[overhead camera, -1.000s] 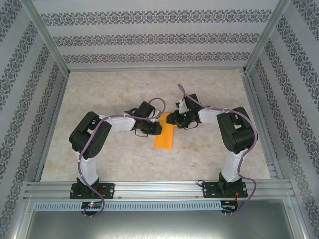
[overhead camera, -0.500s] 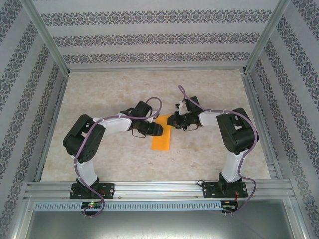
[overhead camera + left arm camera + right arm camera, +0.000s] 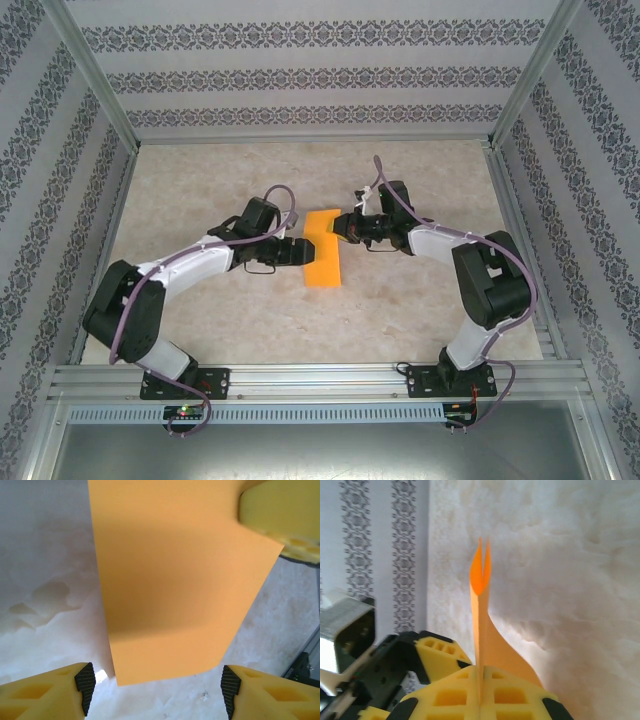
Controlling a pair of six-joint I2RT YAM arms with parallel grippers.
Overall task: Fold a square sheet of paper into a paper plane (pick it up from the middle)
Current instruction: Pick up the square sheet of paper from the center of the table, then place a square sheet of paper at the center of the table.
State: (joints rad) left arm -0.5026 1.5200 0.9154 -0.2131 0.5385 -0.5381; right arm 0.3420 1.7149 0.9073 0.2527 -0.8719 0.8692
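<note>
The square sheet of paper [image 3: 322,252] is bright orange and folded double into a narrow strip hanging over the middle of the table. My right gripper [image 3: 341,226] is shut on its far right edge. In the right wrist view the paper [image 3: 481,605] stands on edge, pinched between the yellow fingers of the right gripper [image 3: 481,674], its two layers splaying apart at the far end. My left gripper [image 3: 300,250] stands open just left of the strip. In the left wrist view the paper [image 3: 175,580] hangs ahead of the left gripper [image 3: 158,690], clear of both pads.
The marbled table top [image 3: 220,185] is bounded by aluminium rails and patterned walls [image 3: 310,75]. A yellow finger [image 3: 282,515] of the right gripper shows at the top right of the left wrist view. A left finger [image 3: 437,652] sits close beside the right gripper.
The left gripper opened and let go of the paper. The right gripper closed on it. Both arms reached farther from their bases, carrying the strip a little away.
</note>
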